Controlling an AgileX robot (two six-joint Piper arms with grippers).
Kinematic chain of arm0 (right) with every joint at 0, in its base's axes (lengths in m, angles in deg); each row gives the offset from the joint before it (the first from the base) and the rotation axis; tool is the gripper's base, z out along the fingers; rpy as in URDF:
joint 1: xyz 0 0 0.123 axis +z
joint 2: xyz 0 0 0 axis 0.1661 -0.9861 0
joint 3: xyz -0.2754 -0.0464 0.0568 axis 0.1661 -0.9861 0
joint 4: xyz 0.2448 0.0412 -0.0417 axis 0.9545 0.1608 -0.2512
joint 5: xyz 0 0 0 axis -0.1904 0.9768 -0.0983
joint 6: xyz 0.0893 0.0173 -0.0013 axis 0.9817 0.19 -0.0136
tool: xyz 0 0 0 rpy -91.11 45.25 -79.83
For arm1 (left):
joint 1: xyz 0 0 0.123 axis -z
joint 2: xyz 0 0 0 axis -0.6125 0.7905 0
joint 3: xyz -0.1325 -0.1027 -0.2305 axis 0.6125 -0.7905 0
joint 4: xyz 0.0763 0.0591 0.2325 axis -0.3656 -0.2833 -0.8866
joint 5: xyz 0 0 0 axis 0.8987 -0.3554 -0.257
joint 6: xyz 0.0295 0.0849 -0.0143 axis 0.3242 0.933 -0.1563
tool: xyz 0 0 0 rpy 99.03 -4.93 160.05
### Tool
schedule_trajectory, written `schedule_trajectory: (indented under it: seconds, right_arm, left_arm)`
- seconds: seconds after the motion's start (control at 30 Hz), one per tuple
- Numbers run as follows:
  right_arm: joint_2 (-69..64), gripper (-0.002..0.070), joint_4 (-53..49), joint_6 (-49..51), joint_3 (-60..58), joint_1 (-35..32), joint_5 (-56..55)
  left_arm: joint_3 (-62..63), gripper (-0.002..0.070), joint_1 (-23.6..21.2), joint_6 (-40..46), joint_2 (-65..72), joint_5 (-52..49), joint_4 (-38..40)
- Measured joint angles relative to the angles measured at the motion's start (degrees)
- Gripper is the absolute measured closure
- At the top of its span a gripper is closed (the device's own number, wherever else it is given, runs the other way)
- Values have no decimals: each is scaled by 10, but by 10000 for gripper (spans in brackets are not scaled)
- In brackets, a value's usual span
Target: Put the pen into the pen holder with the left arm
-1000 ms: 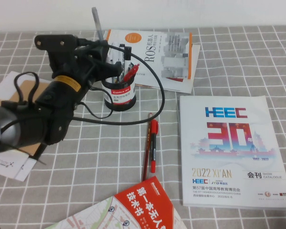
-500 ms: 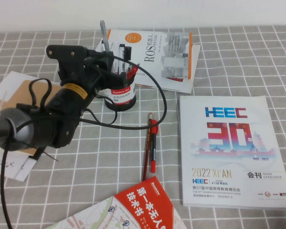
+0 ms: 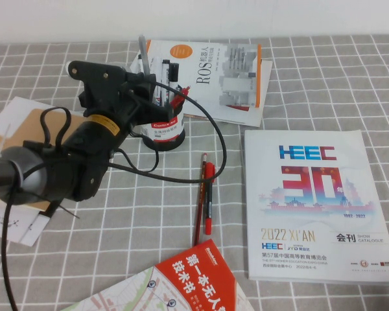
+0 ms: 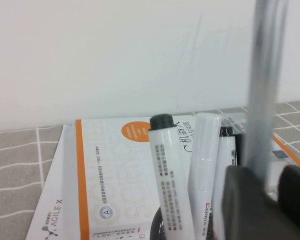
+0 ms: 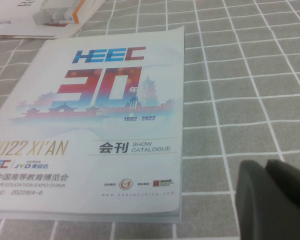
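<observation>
The right gripper [image 5: 275,200] is hovering nearest the camera side, just beside the lower corner of the HEEC catalogue [image 5: 100,115], well apart from the work and not seen from above; whether its jaws are apart I cannot tell. Farther out, the left gripper [image 3: 144,83] is easing its hold on the pen [image 3: 143,55] low on its barrel, the jaws on either side of it in the wrist view [image 4: 262,192]. The pen is standing almost upright, its long axis running from the jaws straight up. The pen holder [image 3: 163,124] is sitting directly below the jaws, already crowded with markers [image 4: 172,175]. By my judgement the pen's lower end is entering the cup, and the jaws are already loosening. Beyond lies the ROS booklet [image 3: 214,78]
</observation>
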State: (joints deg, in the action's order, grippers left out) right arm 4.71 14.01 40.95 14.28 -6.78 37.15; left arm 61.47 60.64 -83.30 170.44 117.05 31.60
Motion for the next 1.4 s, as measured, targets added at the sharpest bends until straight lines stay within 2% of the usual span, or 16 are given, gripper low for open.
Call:
schedule_trajectory:
  seconds: [0.17, 0.4, 0.47, 0.53, 0.63, 0.73, 0.87, 1.13, 1.4]
  right_arm:
    - [0, 689, 0, 0, 0, 0, 0]
    - [0, 689, 0, 0, 0, 0, 0]
    - [0, 689, 0, 0, 0, 0, 0]
    - [0, 689, 0, 0, 0, 0, 0]
    - [0, 689, 0, 0, 0, 0, 0]
    - [0, 689, 0, 0, 0, 0, 0]
    - [0, 689, 0, 0, 0, 0, 0]
    - [0, 689, 0, 0, 0, 0, 0]
    - [0, 689, 0, 0, 0, 0, 0]
  left_arm:
    - [0, 425, 0, 4, 0, -3, 14]
    - [0, 402, 0, 4, -47, -68, 29]
    - [0, 426, 0, 4, -81, -113, 30]
    - [0, 482, 0, 4, -121, -176, 30]
    - [0, 603, 0, 4, -193, -277, 22]
    - [-1, 655, 0, 4, -260, -363, 13]
    - [-40, 672, 0, 4, -361, -418, 9]
    - [-178, 675, 0, 1, -559, -452, 12]
    - [-309, 675, 0, -42, -667, -497, 15]
